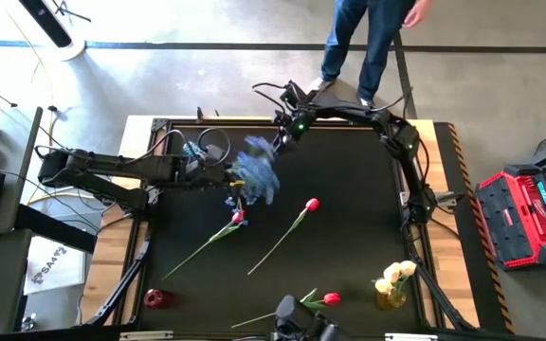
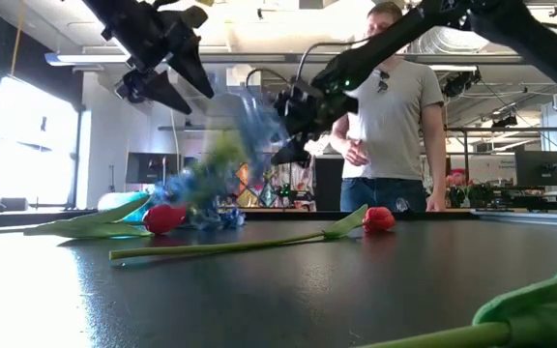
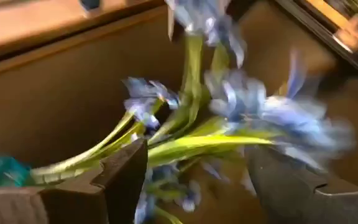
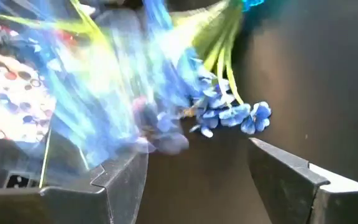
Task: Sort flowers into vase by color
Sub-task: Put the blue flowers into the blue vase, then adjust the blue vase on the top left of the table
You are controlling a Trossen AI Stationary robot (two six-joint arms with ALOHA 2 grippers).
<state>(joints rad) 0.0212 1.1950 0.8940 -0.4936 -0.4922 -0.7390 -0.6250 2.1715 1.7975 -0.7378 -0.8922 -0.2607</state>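
Yellow flowers sitting in their vase; left gripper, fingers spread, dropping the blue spray; red tulips lying beside it.

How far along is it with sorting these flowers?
Done: the yellow tulips stand in a vase on the right arm's side. In hand: the blue spray is blurred between the open left gripper and the open right gripper; neither seems to grip it. Left: three red tulips lie on the table.
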